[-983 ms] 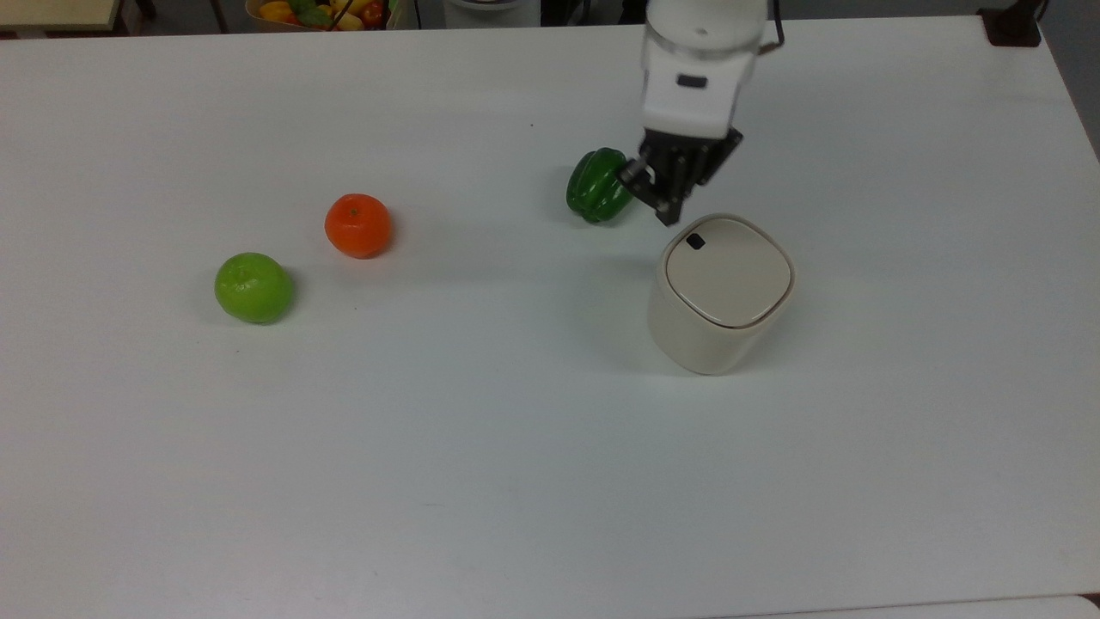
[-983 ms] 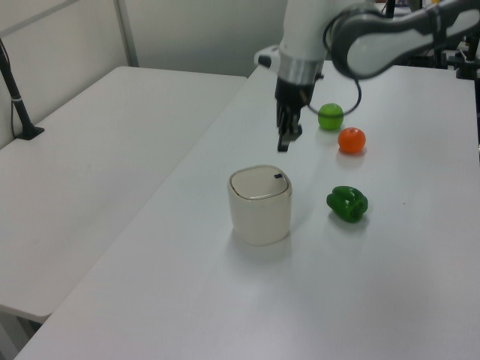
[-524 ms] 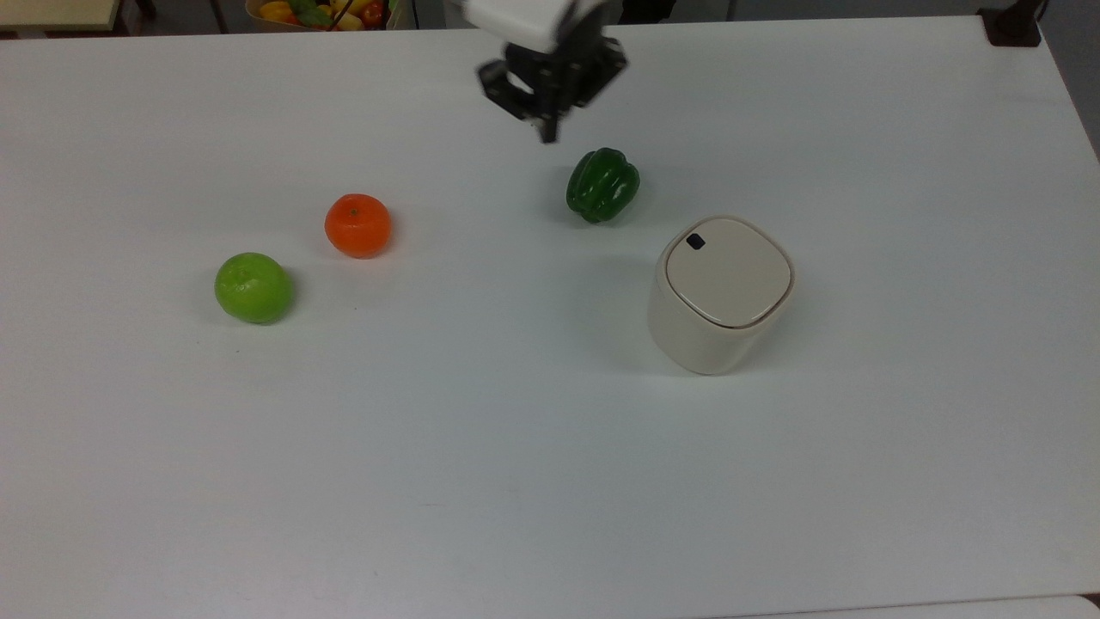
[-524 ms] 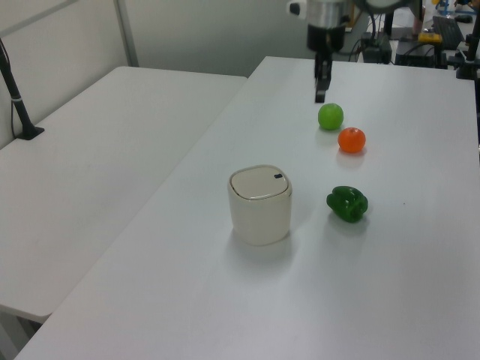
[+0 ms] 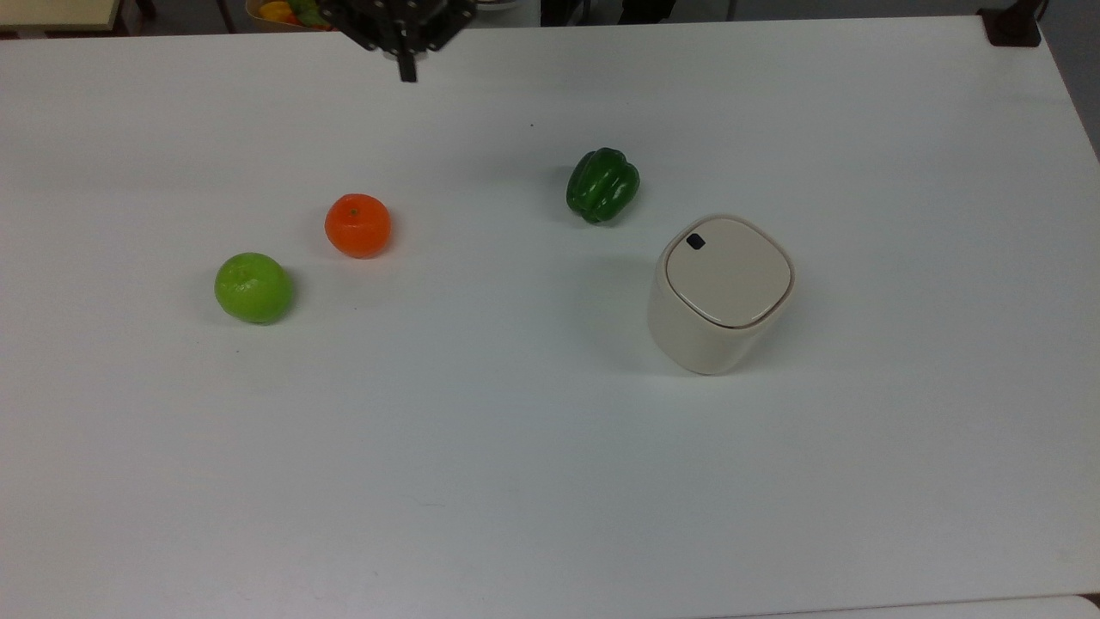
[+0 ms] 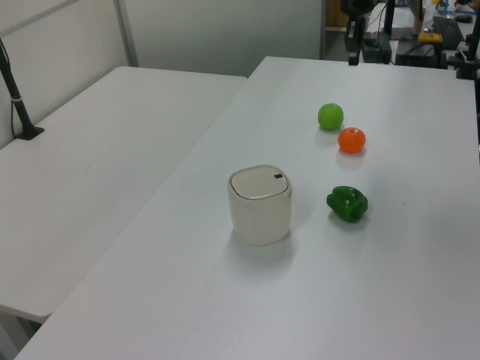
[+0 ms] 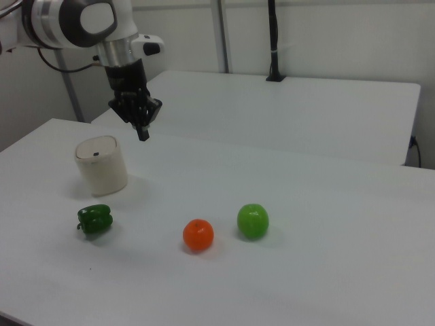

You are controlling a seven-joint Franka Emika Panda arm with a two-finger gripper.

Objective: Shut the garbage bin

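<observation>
A cream bin [image 6: 259, 204] stands upright near the middle of a white surface [image 6: 390, 285], its flat lid [image 6: 259, 183] shut, with a small black mark at the lid's far right corner. To its right lies a green pepper [image 6: 346, 204]. Farther away sit an orange [image 6: 351, 139] and a green apple [image 6: 330, 116], close together.

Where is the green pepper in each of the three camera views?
Top view: the green pepper lies above centre, up and left of the garbage bin.
Left view: the pepper lies right of centre, to the right of the bin.
Right view: the pepper lies at lower left, below the bin.
Shared landmark: the bin, the pepper's nearest neighbour in all three.
</observation>
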